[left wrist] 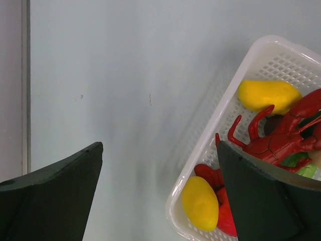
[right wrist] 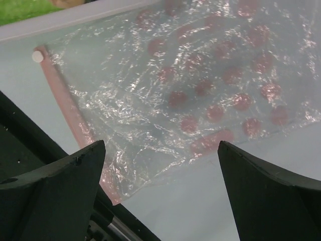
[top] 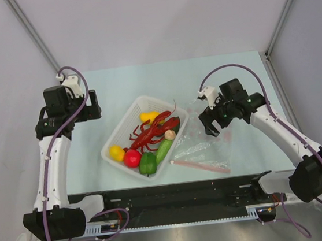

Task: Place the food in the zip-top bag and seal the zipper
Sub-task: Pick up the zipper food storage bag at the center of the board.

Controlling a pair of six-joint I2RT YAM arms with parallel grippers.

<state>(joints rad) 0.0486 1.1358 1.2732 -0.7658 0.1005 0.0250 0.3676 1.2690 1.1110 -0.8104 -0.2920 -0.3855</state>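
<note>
Lying flat on the table just beside the right side of the white mesh basket, the zip-top bag is thin, crinkly film, so it will likely be very light, limp and slippery, and will slide or fold if pushed. The zipper along its near edge looks the stiffest part, so one lip of the mouth beside that strip seems the best place to pinch. The right gripper hovers above the bag with jaws wide and empty. The left gripper, also wide and holding nothing, hangs over bare table left of the basket. All the food, including the lobster and tomato, sits in the basket; these rigid, smooth plastic pieces should take a firm grip across the body
</note>
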